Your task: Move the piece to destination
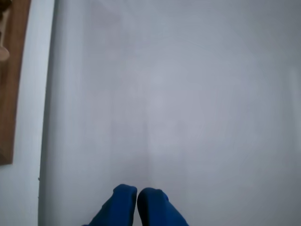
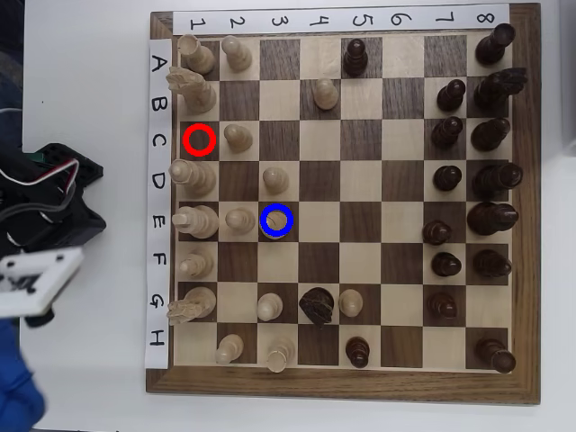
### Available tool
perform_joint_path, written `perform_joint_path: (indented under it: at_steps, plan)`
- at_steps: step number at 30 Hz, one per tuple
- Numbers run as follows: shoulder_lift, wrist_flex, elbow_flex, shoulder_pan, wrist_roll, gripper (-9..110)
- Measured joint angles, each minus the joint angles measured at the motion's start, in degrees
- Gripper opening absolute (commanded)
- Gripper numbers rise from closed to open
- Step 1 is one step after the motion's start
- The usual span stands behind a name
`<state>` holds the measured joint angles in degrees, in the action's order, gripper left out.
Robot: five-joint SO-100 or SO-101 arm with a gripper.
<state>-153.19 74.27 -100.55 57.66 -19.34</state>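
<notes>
In the overhead view a small pale piece [image 2: 277, 219] with a rounded top stands inside the blue circle that marks the destination [image 2: 277, 205], a dark square in row E, column 3. The red-circled dark square [image 2: 200, 139] in row C, column 1 holds nothing. My blue gripper [image 2: 16, 396] is off the board, over the white table at the lower left. In the wrist view the gripper [image 1: 137, 195] is shut, fingertips touching, with nothing between them.
The wooden chessboard [image 2: 342, 385] carries several pale pieces on its left columns and dark pieces on the right. A dark knight [image 2: 317, 304] lies among pale pawns in row G. The arm's black base [image 2: 45, 211] sits left of the board. The board's edge [image 1: 10, 94] shows at the wrist view's left.
</notes>
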Motion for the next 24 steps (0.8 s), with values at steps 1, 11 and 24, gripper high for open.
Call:
perform_joint_path:
  at_steps: [1, 11, 24]
  plan:
    - [-1.1, -1.2, -1.9, 1.7, 1.2, 1]
    - [-9.0, -15.2, -26.7, 17.2, 11.8, 0]
    - [-20.8, -22.4, -59.0, 27.0, 15.6, 0]
